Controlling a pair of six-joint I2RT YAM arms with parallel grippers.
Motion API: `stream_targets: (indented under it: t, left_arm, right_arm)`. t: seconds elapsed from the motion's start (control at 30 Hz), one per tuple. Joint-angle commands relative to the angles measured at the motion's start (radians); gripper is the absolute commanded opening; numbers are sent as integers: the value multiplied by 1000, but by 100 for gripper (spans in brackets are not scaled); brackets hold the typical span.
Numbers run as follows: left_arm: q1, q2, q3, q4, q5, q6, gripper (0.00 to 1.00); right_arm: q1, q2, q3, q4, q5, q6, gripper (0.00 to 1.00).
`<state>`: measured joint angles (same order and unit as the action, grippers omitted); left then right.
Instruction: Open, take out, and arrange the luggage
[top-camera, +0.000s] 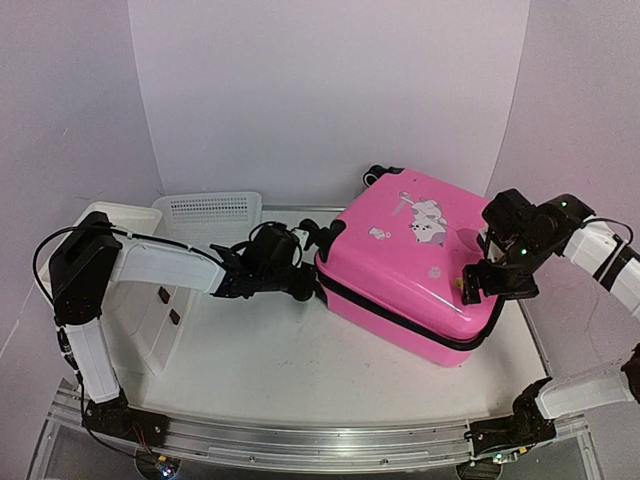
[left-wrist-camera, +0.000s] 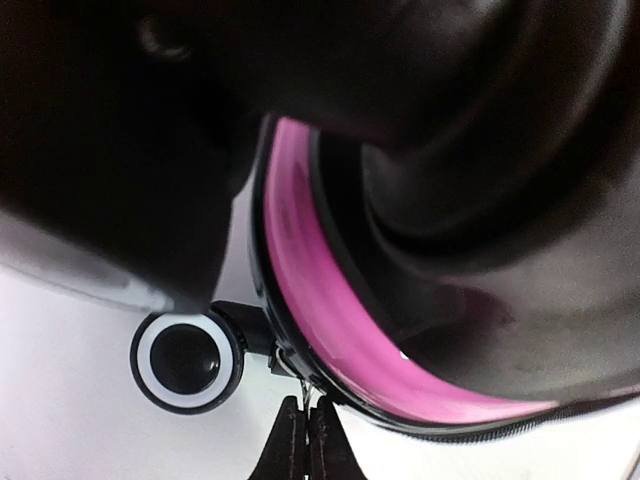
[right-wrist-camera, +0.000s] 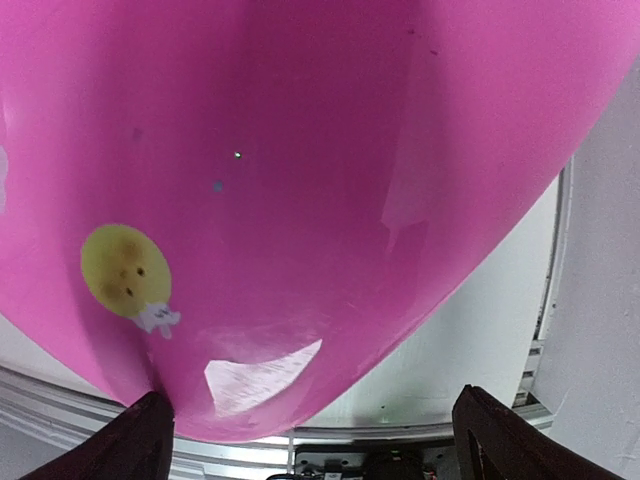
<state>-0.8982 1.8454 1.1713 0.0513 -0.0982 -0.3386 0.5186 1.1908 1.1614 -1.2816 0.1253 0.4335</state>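
Two robot hands are at the pink luggage, which lies flat and closed on the white table. The left gripper is squeezed tight at the case's left end, by the black zipper. I cannot tell what it pinches. The right gripper is spread wide over the right end, holding nothing.

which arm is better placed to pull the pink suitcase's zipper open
Left, probably. The left gripper is shut right at the black zipper on the luggage's left corner. The right gripper is open over the top near the right corner, better suited to steadying.
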Motion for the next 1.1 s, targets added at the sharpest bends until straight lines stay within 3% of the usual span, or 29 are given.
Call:
stream_targets:
  t: [0.0, 0.1, 0.2, 0.33, 0.43, 0.53, 0.73, 0.87, 1.07]
  left_arm:
    - [-172, -57, -12, 23, 179, -12, 0]
    - [-178, -74, -48, 23, 162, 7, 0]
    - [-167, -130, -94, 24, 154, 91, 0]
    - [-162, -175, -126, 54, 202, 235, 0]
    - [-164, -163, -121, 102, 262, 280, 0]
    - [-163, -155, -143, 222, 290, 234, 0]
    - [-166, -129, -229, 497, 276, 160, 0]
    - [-166, -128, -268, 600, 176, 96, 0]
    - [-166, -87, -307, 757, 157, 2, 0]
  right_arm:
    - [-106, 97, 36, 1, 114, -125, 98]
    - [-132, 137, 83, -21, 182, -200, 98]
    - [-101, 122, 154, -48, 74, -321, 98]
    - [25, 80, 237, 41, -63, -476, 98]
    - [168, 141, 299, 133, -111, -613, 98]
    - [260, 278, 429, 154, -118, -724, 98]
    - [330, 482, 583, 191, -291, -886, 98]
    - [366, 592, 654, 191, -207, -952, 98]
    - [395, 677, 701, 253, -161, -996, 98]
